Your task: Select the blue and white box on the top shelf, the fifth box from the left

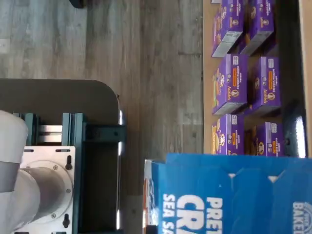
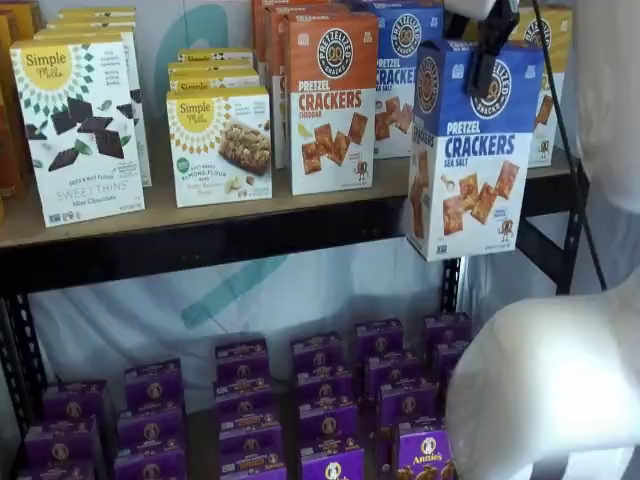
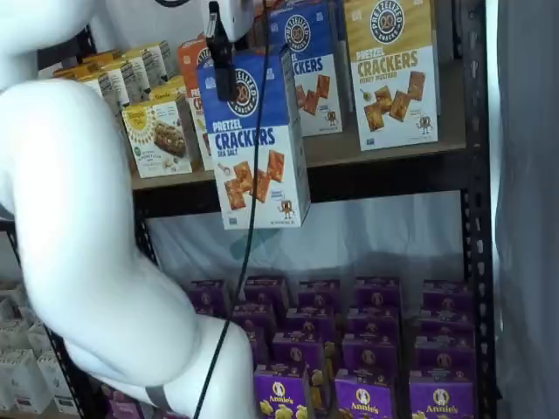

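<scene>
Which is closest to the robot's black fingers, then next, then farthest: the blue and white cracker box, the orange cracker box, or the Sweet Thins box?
In a shelf view, from the gripper:
1. Blue and white cracker box, gripped at its top.
2. Orange cheddar cracker box, mid-shelf.
3. White Sweet Thins box, at the far end.

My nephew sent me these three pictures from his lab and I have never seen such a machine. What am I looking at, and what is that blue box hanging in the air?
It is a white robot arm that picks boxed goods from shelves. Two pictures come from fixed cameras facing the shelves; the third looks down from a camera on the arm's wrist. The arm's hand, with black fingers, is closed on the blue and white box of sea salt pretzel crackers and holds it in the air, in front of the top shelf. On that shelf stand an orange cheddar carton and Simple Mills boxes. Small purple boxes fill the lower level.
</scene>
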### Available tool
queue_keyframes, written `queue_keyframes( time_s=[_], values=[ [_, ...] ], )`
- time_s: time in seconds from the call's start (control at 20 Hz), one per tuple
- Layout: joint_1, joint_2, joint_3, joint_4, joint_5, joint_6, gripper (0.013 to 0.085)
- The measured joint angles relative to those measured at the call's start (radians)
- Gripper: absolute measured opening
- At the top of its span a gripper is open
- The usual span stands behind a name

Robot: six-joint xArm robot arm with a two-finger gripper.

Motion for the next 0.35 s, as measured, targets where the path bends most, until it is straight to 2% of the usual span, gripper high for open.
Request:
queue_keyframes(
  time_s=[0.35],
  values=[
    [-0.013,-0.022,0.033,0.011,-0.013,-0.01,0.061]
  ],
)
